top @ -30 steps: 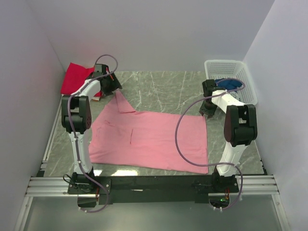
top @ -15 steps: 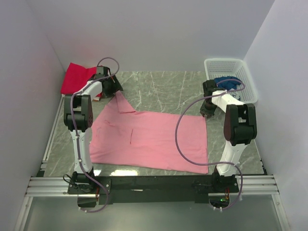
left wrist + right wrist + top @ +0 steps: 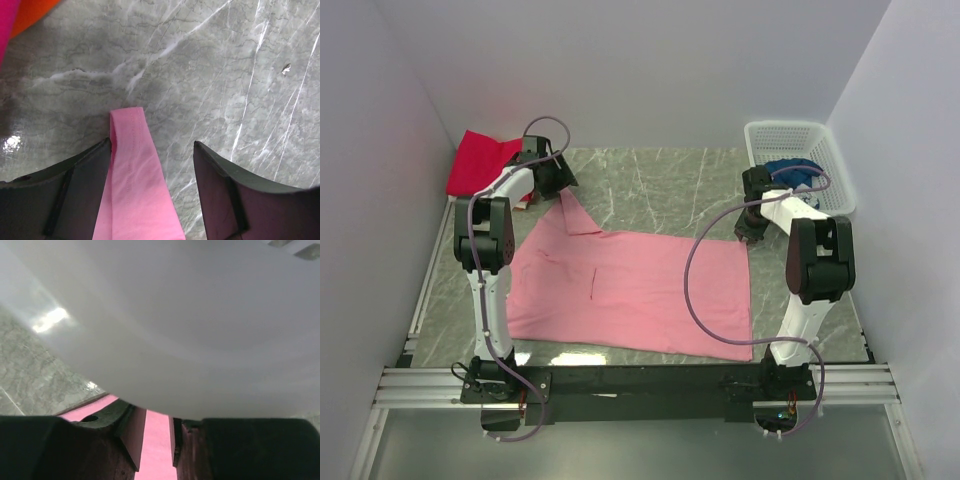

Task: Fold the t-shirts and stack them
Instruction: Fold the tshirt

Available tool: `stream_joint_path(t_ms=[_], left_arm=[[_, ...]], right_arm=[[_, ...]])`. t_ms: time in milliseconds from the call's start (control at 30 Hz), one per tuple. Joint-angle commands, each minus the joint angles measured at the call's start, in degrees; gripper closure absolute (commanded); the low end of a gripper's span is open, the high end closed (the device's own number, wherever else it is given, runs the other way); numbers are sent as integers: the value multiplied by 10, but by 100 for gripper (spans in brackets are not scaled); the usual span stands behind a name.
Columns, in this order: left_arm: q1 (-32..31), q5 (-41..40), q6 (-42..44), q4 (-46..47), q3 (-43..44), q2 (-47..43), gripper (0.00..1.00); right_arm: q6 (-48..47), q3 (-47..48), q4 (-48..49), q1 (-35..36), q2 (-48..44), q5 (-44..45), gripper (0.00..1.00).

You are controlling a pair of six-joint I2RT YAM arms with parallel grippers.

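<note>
A light pink t-shirt (image 3: 640, 290) lies spread flat on the grey marble table (image 3: 660, 185). Its near hem is just ahead of my two bases, and its long axis runs left to right across me. The cloth looks thin and soft. It is mostly smooth, with a few shallow creases left of its middle and one corner drawn out to a point at its far left. My left gripper (image 3: 552, 180) sits at that far-left point. From the left wrist, a narrow hemmed strip of the pink cloth (image 3: 132, 170) runs between my spread jaws, touching one finger and clear of the other, so nothing is pinched there. My right gripper (image 3: 752, 228) is at the shirt's far-right corner. From the right wrist, its fingers are almost together with pink showing in the slit between them. A pale blur fills most of that view, so I cannot tell whether they grip the cloth. Each gripper is nearer its own far corner, and the body of the shirt lies toward me from both. Beyond the shirt's far-left corner rest a magenta-red t-shirt (image 3: 475, 160) and an orange one (image 3: 32, 12). Beyond its far-right corner, a white mesh basket (image 3: 790, 135) holds a dark blue t-shirt (image 3: 795, 172).
</note>
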Motion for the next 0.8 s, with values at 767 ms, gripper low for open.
stream_joint_path(t_ms=[767], left_arm=[[2, 50, -4, 74, -39, -31, 27]], right_arm=[[-12, -19, 22, 30, -90, 44, 59]])
